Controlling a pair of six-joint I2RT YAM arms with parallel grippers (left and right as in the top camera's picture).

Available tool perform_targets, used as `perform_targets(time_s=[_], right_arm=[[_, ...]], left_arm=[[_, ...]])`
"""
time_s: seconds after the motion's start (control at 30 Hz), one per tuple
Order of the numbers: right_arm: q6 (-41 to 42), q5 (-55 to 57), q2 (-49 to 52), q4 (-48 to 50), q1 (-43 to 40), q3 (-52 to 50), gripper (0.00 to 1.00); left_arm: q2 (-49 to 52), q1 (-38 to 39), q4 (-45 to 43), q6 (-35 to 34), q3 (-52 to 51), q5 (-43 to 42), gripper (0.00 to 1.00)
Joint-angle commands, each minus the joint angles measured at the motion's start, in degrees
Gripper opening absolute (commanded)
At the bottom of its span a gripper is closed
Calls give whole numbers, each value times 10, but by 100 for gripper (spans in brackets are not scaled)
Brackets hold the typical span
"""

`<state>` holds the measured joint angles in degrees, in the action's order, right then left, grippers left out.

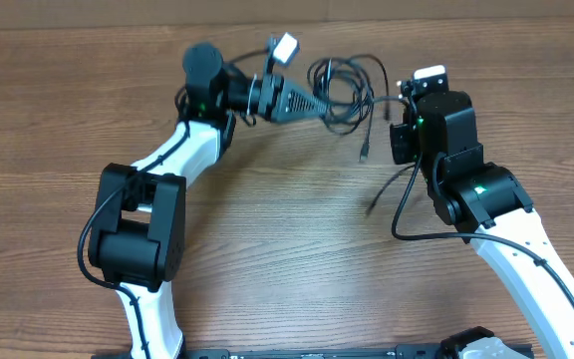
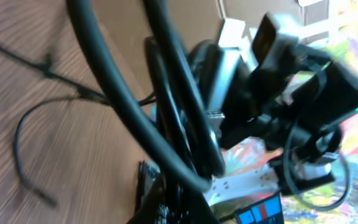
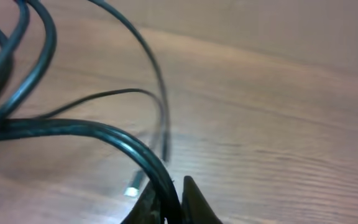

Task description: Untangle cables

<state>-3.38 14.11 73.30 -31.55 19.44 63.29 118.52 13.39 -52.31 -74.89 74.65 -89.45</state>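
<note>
Brown wood-grain table (image 1: pixel 287 249) fills the overhead view. Toward its far edge, between the two arms, the cables (image 1: pixel 345 88) form a loose knot of thin black loops. One free strand drops from the knot toward the near side and ends in a small plug (image 1: pixel 364 156) hanging in the air; from the right wrist its tip looks light-coloured.

The left gripper (image 1: pixel 321 105) points across the table and meets the left edge of the tangle, its jaws closed on the cables. In the left wrist view the loops cross close in front of the lens, blurred. The right gripper (image 3: pixel 169 202) is pinched tight on a single strand that runs up and away to the left. Both arms are white with black joints.
</note>
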Motion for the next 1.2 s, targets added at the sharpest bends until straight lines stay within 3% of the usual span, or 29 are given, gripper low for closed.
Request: perform_targets(time_s=[0.0,0.13,0.2,0.53,0.77,1.0,1.17], right_arm=[[3,-132,0,-7,-5,0,7],[4,-252,29,-49,-5,0,9],[9,-283,52,-69,-5,0,18],[98,-309,157,-67,-5,0,35],[128,-344,169,-49,-5,0,38],[129,-344,169,-47,-4,0,42],[141,-344,169,-47,-4,0,43]], left_arm=[[-8,-11,2,123,-53,-12,4],[-8,-34,30,176,-94,-12,4],[-8,-49,52,201,-107,-9,4],[-8,-94,268,375,-137,44,4],[-8,-93,544,522,-137,261,4],[-11,-97,610,539,-133,299,4],[-23,-90,766,582,-83,501,4]])
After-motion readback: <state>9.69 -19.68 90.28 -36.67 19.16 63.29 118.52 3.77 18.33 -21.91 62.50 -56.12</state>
